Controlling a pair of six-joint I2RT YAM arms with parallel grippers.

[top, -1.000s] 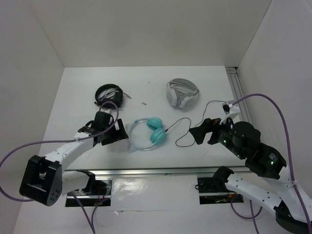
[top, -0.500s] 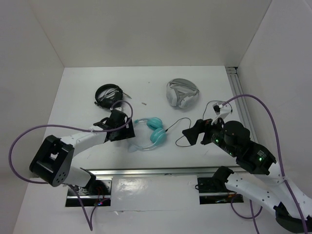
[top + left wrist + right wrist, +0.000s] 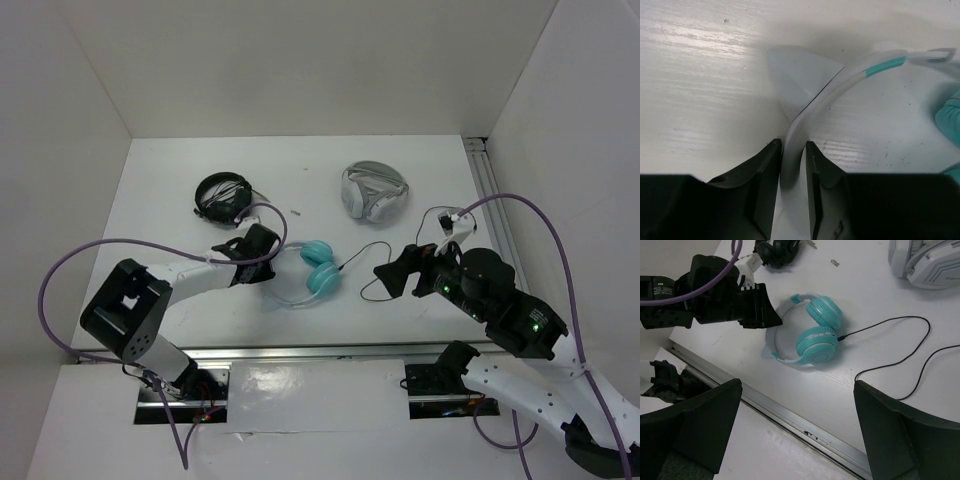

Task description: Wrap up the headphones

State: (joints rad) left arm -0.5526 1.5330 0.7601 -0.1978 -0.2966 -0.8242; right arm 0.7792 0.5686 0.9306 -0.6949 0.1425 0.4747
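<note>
The headphones (image 3: 320, 268) lie flat at mid-table, teal ear cups stacked to the right and the pale headband arching left. My left gripper (image 3: 268, 262) sits low on the table at the headband's left curve. In the left wrist view its black fingers (image 3: 793, 145) are shut on the headband (image 3: 840, 85), just below a cat-ear point (image 3: 795, 75). The thin black cable (image 3: 375, 262) snakes right from the cups. My right gripper (image 3: 398, 278) hovers open above the cable's loops; in its wrist view the headphones (image 3: 817, 335) and cable (image 3: 900, 320) lie beyond its wide-spread fingers (image 3: 797, 386).
All-black headphones (image 3: 223, 193) lie at the back left, close behind my left arm. Grey-and-white headphones (image 3: 374, 190) lie at the back centre-right. A small loose bit (image 3: 296, 212) sits between them. Metal rails run along the front edge (image 3: 300, 350) and the right side (image 3: 488, 190).
My left gripper slid right along the table to the headband and closed its jaws on it. My right gripper shifted slightly left, then held still, open.
</note>
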